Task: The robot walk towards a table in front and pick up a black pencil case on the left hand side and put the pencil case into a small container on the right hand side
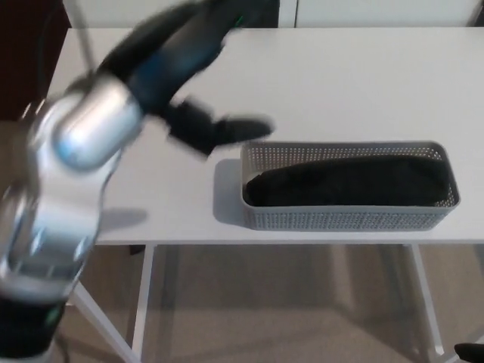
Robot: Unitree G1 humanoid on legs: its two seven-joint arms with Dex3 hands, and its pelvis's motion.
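The black pencil case point(348, 180) is seen lying inside the grey container point(349, 218). The left hand point(198, 83), blurred, is seen up and to its left, clear of it, fingers spread and empty.

Bright, even light; left arm point(91, 144) heavily motion-blurred.

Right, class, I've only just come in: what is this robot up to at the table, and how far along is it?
The black pencil case already lies inside the grey mesh basket near the front edge of the white table. The robot's left hand holds nothing and is blurred with motion above the table, to the left of the basket. Its fingers are apart. Only a bit of the right hand shows, at the bottom right corner. So the putting-away looks done.
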